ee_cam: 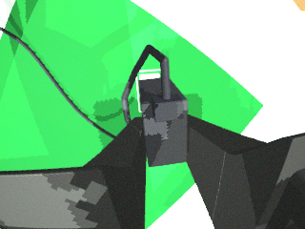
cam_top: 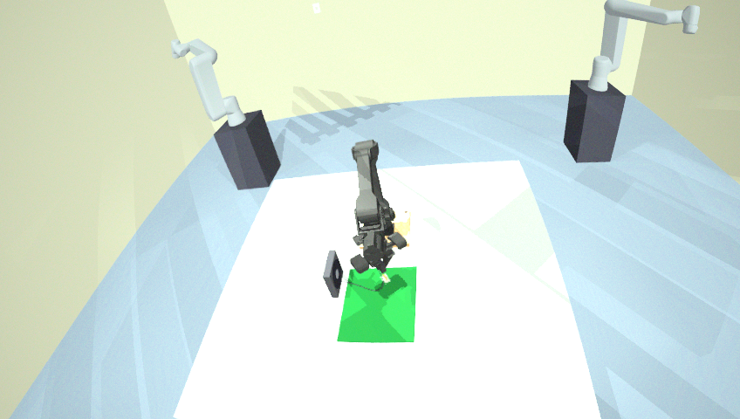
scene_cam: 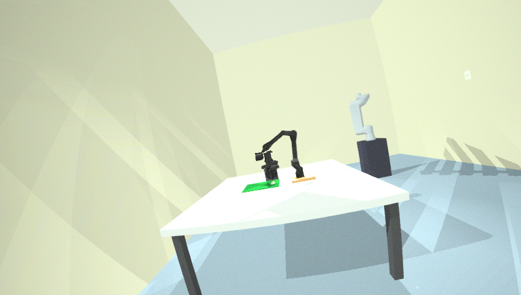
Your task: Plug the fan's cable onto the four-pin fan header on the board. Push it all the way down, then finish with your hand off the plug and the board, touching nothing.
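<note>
Pinching the fan plug (ee_cam: 164,129): the two dark fingers clamp the grey connector block from both sides, nothing slack between them. Gripper (ee_cam: 167,143) points down at the green board (ee_cam: 76,76).

Wrist view: the plug's far end sits right at the white-outlined four-pin header (ee_cam: 145,86) on the board. Can't tell if it's touching the header or just above it; the block hides the joint. The black cable (ee_cam: 57,79) leaves the plug top, loops up and over, then trails across the board toward the upper left.

Top view: gripper (cam_top: 383,274) is over the board's (cam_top: 376,311) back edge, near its middle. Cable (cam_top: 363,286) runs left from there to the fan (cam_top: 332,273), a dark square frame standing on edge on the white desk (cam_top: 467,311), just off the board's back-left corner.

Behind the wrist, an orange base plate (cam_top: 406,222) shows next to the arm (cam_top: 369,187).

Exterior view: arm (scene_cam: 283,137) elbows up from its base and drops the gripper vertically onto the board (scene_cam: 255,187); the orange plate (scene_cam: 304,179) lies flat at the arm's foot.

Further back: two pale idle arms on dark pedestals (cam_top: 248,150), (cam_top: 593,120) off the desk.
</note>
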Robot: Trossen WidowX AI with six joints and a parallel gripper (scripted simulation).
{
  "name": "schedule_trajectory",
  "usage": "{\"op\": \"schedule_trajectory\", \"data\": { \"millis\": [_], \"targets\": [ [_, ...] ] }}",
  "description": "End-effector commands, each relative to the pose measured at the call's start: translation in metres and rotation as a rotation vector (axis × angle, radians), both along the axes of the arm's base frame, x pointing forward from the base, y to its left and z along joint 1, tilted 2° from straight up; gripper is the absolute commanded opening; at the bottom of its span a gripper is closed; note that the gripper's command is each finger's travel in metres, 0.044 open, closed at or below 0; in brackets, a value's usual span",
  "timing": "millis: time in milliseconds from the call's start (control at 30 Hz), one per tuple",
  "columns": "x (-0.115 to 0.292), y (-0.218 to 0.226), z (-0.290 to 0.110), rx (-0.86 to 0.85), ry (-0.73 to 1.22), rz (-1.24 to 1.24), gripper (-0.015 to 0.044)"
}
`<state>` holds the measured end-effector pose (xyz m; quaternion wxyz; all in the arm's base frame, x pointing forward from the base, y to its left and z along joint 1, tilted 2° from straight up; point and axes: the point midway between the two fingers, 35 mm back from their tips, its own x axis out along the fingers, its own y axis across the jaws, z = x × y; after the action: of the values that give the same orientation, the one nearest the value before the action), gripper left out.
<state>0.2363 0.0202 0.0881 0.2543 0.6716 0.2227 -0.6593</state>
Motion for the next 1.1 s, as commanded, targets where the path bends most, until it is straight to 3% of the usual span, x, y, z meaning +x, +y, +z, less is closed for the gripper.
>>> {"op": "schedule_trajectory", "data": {
  "millis": [0,833,1067],
  "targets": [
    [0.001,0.001,0.000,0.006,-0.002,-0.024,0.0000],
    [0.007,0.006,0.002,0.007,-0.002,-0.026,0.0000],
    [0.007,0.005,-0.020,0.007,-0.002,-0.026,0.0000]
  ]
}}
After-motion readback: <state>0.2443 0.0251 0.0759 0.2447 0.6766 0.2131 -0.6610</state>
